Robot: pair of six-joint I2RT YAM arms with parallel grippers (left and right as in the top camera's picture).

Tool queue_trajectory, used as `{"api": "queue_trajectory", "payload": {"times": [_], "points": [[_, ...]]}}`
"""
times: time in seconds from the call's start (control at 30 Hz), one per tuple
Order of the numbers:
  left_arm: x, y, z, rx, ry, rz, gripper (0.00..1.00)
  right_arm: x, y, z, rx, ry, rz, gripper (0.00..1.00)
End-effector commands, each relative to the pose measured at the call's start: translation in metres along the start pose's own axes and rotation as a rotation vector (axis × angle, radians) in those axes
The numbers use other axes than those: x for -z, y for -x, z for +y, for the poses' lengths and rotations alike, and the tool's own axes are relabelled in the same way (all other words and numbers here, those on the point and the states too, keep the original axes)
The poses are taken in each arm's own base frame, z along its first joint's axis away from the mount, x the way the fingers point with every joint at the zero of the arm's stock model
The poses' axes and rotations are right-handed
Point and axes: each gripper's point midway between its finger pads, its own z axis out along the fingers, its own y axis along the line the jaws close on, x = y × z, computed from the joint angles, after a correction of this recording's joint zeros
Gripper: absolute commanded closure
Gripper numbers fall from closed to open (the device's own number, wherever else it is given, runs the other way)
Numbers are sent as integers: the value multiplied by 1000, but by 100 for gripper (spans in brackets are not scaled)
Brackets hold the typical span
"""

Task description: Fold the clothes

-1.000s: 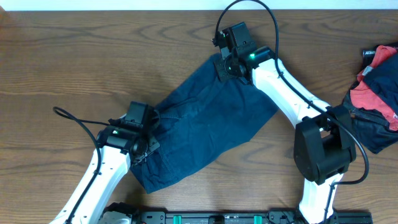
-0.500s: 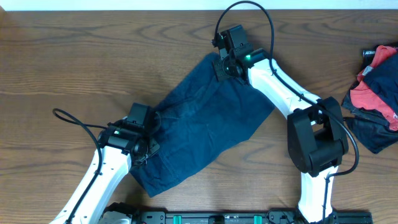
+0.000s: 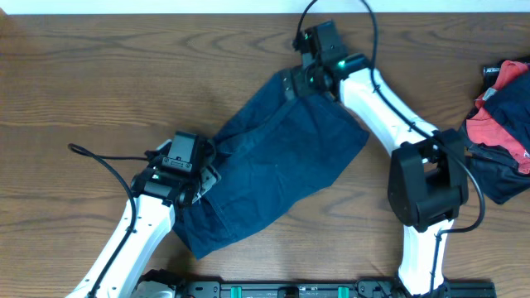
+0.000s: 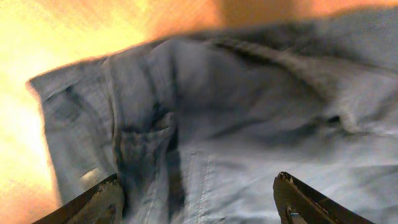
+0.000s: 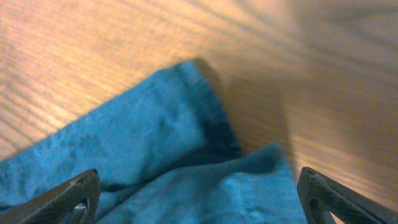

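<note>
Nearest the base edge, the left tool (image 3: 204,175) sits low over the near-left end of the shorts (image 3: 277,153). In the left wrist view the left tool (image 4: 205,208) is spread wide, its two fingers at opposite lower corners of the view. The dark blue fabric (image 4: 249,112) lies loose between and beyond them, and nothing is pinched. A seam and rumpled folds show in the cloth there; the view is slightly blurred.

The shorts lie flat on the wooden table (image 3: 108,74) as one long shape. They run diagonally from the near left, beside the left tool, up to the far centre. Surface mostly smooth, with a few creases near the left end.

At the far end, the right tool (image 3: 300,83) is over the top corner of the shorts. In the right wrist view the right tool (image 5: 202,199) is also spread wide and grips nothing. A stitched corner of the cloth (image 5: 143,143) lies on the wood just ahead of it.

Well apart, at the right edge of the table, there is a pile of red and dark garments (image 3: 505,116).
</note>
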Motion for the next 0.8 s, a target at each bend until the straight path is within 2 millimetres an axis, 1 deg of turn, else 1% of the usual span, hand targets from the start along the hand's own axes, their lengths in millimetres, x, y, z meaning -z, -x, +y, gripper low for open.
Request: {"api": "queue_trajectory", "payload": {"times": [0.0,0.07,0.1,0.2,0.27,0.33,0.4,0.43,0.5,0.57,0.63,0.7,0.73,0.77], "points": [[0,13,-8,-44,-26,-66,23,21,31,-15,-22,-7,-57,1],[1,23,-17,-69,-55,-112,23,36,43,-19,-21,-14,-65,1],[0,27,-16,-68,-46,-134,23,44,48,-21,-24,-17,-67,1],[-7,38,-5,-64,33,-188,20,69,61,-20,-11,-19,-72,1],[-16,39,0,-57,66,-174,20,84,67,-18,10,-21,-72,1],[-28,39,5,-38,91,-145,20,96,69,-17,13,-22,-64,1],[-38,37,5,-26,87,-111,22,101,67,-18,15,-33,-51,1],[-43,34,1,-17,66,-78,22,101,65,-18,13,-34,-42,1],[-48,33,-6,-6,28,-51,23,101,62,-20,10,-36,-29,1],[-48,36,-11,-2,13,-58,32,101,59,-22,6,-41,-19,1],[-47,35,-11,-2,11,-54,47,103,59,-27,2,-62,-16,1],[-48,29,-6,-5,28,-27,76,104,57,-31,-1,-77,-11,1],[-48,27,-4,-6,38,-16,87,104,56,-33,-3,-80,-6,1],[-48,25,-1,-8,48,-11,90,104,54,-35,-6,-85,2,1]]}}
